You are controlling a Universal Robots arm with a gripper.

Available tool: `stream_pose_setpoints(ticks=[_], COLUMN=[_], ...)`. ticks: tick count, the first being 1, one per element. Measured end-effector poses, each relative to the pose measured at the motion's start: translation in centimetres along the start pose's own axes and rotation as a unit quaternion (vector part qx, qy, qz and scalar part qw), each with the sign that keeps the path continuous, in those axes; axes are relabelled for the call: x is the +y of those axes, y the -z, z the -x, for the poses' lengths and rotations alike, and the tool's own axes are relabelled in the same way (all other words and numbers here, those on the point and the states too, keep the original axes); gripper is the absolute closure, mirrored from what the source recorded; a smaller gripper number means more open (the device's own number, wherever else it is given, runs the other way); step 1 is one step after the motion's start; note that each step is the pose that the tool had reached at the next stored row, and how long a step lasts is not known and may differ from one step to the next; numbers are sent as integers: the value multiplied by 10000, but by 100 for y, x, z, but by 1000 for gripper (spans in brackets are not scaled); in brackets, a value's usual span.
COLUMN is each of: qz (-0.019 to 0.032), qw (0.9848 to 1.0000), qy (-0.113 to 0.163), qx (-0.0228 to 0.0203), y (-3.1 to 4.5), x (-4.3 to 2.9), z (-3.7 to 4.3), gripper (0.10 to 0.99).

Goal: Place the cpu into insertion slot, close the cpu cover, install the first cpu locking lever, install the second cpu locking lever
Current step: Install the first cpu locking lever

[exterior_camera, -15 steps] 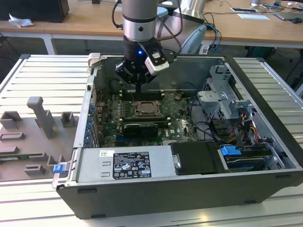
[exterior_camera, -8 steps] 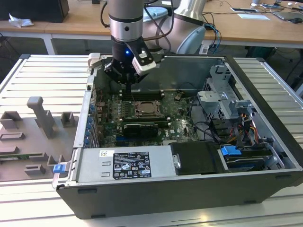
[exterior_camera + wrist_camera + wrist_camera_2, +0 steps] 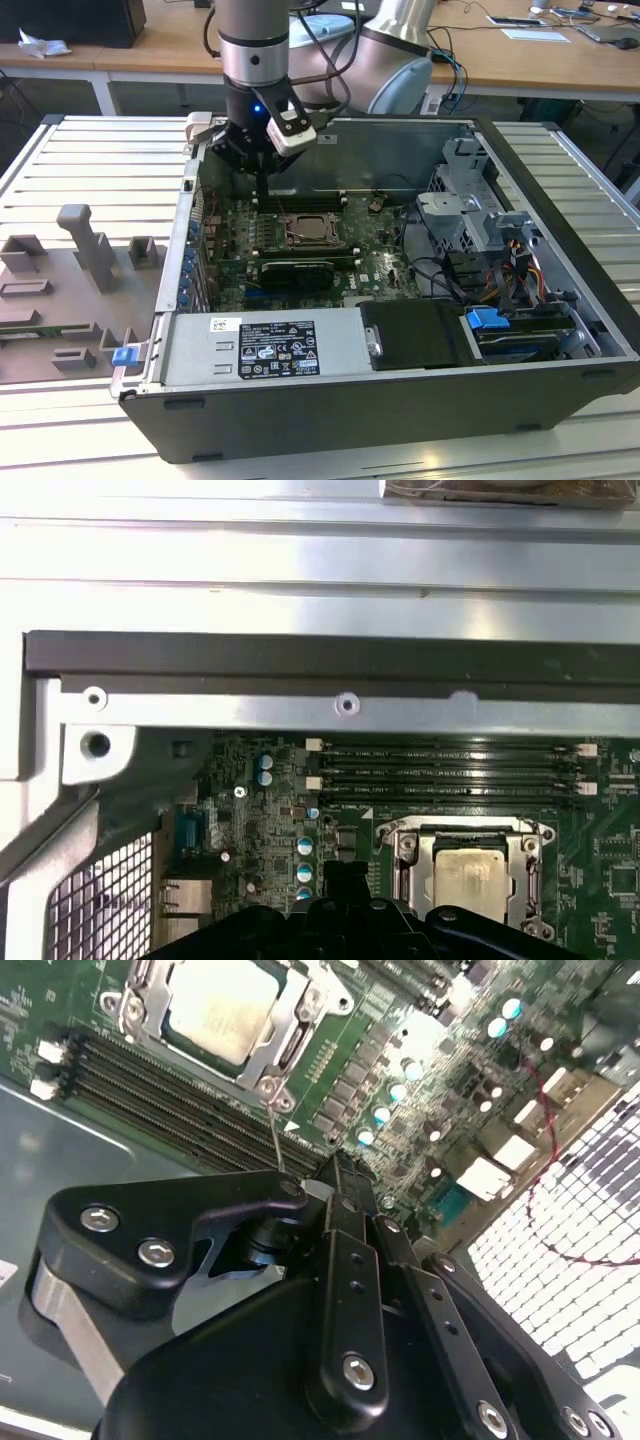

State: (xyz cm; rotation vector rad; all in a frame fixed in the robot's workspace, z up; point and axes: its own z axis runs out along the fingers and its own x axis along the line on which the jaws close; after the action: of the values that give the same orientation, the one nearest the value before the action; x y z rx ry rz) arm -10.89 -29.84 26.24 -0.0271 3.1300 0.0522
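hovering at about ten o'clock of the slot (image 3: 305, 232) in the exterior view, the gripper (image 3: 262, 195) hangs low inside the open case (image 3: 400, 410), close to the board so it can work at the socket's fittings. its fingertips read as pressed together, with nothing clearly between them. the cpu (image 3: 220, 1005) already lies flat in the slot, silvery top up. the cover (image 3: 283, 1035) sits down around it and frames the chip through its cut-out, so seating and closing look done. in the second wrist view a thin lever (image 3: 276, 1130) rises from the socket corner nearest the gripper and ends just beside the tip; whether they touch i cannot tell. i judge the lever is not latched, since it stands off the board rather than lying along the cover's edge. memory slots (image 3: 300, 207) lie at twelve o'clock of the socket, between it and the case wall.
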Motion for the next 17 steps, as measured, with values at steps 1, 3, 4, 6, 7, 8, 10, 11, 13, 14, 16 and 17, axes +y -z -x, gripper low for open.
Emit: stream_pose_setpoints(ticks=[1,3,4,6,7,8,10,11,13,14,16,17], qz=[-1,0,-1,0,-1,-1,0,-1,0,-1,-1,0], qw=[10000,10000,10000,10000,10000,10000,10000,10000,10000,10000,10000,10000], qy=[1,-1,0,1,0,0,0,-1,1,-1,0,1], qx=[1,1,0,1,2,1,0,1,1,1,1,1], y=[-7,-18,-21,-26,-26,-26,-29,-30,-32,-34,-42,-45], x=[28,79,91,100,100,100,100,99,98,97,94,94], z=[0,1,1,14,26,28,54,103,166,223,346,379], gripper=[980,980,980,980,980,980,980,980,980,980,980,980])
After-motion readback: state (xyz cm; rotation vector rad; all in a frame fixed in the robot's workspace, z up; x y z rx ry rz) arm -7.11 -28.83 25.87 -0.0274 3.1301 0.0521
